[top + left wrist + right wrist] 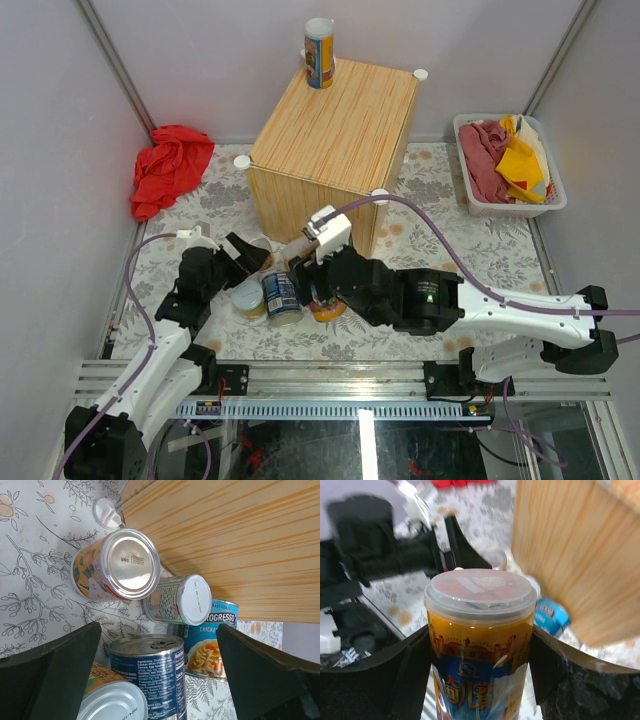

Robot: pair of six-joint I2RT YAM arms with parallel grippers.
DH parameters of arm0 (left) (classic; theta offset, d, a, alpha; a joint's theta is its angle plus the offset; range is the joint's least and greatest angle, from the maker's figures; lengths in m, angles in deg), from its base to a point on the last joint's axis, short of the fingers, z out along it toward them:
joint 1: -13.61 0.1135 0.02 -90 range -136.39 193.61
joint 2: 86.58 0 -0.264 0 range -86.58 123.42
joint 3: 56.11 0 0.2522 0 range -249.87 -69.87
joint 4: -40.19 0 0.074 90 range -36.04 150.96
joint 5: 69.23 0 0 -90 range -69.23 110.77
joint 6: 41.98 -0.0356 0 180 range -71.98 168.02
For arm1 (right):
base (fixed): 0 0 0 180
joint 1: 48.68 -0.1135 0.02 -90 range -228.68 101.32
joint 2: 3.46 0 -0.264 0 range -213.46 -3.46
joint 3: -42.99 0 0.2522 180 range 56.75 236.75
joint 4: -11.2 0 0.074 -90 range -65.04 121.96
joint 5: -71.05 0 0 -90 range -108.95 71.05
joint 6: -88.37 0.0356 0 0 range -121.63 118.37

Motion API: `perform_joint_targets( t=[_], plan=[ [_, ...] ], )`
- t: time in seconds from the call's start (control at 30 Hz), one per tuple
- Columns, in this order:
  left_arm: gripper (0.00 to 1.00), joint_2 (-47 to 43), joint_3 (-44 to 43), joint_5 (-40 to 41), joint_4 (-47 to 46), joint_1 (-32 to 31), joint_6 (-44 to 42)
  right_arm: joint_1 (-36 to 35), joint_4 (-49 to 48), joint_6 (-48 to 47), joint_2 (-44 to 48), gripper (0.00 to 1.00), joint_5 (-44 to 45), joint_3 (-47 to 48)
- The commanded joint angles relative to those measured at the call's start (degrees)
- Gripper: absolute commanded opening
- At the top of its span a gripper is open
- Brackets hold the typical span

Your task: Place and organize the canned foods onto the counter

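Basket (pixel 512 209): full of red and yellow cloths (pixel 485 155), on the right side of the tabletop (pixel 440 235).
Counter (pixel 330 130): one tall orange-blue can (pixel 319 53) stands upright on its far corner, lid up.
Right claw (pixel 477 632): closed on a second tall can (pixel 480 652), held upright, clear lid on top, beside the counter.
Left claw (pixel 157 630): wide open, holding nothing, near the cans on the tabletop.
Fruit can (pixel 115 572) and green can (pixel 175 600): silver ends face the left wrist camera, by the counter wall.
Blue cans (pixel 150 675): two, just beside them.
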Motion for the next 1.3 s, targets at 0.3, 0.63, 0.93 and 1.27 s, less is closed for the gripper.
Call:
perform_joint_targets(
  t=[0.3, 0.63, 0.93, 1.27],
  plan=[
    [1.00, 1.82, -2.24, 1.91, -3.87, -0.30, 1.08, 18.09, -18.05, -24.28, -10.50, 0.00, -9.37, 28.99],
    [1.00, 3.39, -2.76, 3.43, -4.55, -0.30, 0.13, 37.97, -29.53, -24.74, -18.82, 0.00, -18.85, 36.19],
    [1.00, 6.23, -2.61, 3.67, -7.04, -0.28, -1.44, 47.68, -39.02, -27.66, -31.22, 0.00, -19.64, 45.52],
    [1.00, 10.61, -3.32, 2.15, -11.04, -0.21, -3.11, 52.18, -47.17, -34.25, -49.43, 0.00, -18.86, 62.49]
  ],
)
